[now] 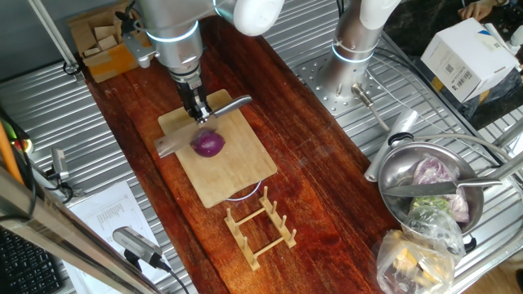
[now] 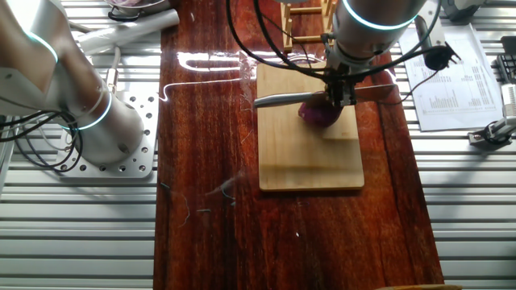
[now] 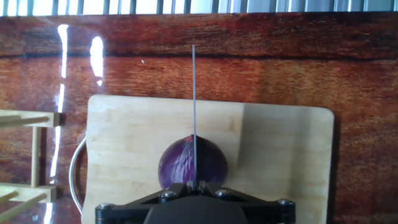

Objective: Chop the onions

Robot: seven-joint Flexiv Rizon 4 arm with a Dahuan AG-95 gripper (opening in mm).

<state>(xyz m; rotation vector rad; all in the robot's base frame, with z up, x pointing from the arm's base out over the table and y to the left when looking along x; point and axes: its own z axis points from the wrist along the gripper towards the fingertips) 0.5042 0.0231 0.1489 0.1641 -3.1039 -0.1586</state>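
Note:
A small, glossy purple red onion (image 1: 208, 144) (image 2: 320, 114) (image 3: 186, 165) sits whole on the bamboo cutting board (image 1: 233, 180) (image 2: 306, 161) (image 3: 273, 149). My gripper (image 1: 198, 114) (image 2: 339, 95) (image 3: 196, 185) hangs straight above it, shut on a steel knife (image 1: 233, 104) (image 2: 278, 100) (image 3: 194, 93). The knife lies across the board. In the hand view it shows edge-on as a thin line running over the middle of the onion. The blade is at the onion's top; whether it touches cannot be told.
A wooden slotted rack (image 1: 260, 227) (image 2: 302, 16) (image 3: 25, 155) stands just off one end of the board. A metal bowl (image 1: 392, 175) of vegetables and a bag sit at the right. A second arm's base (image 1: 351, 49) (image 2: 89, 121) stands beside the wooden tabletop. Papers (image 2: 451, 80) lie on the other side.

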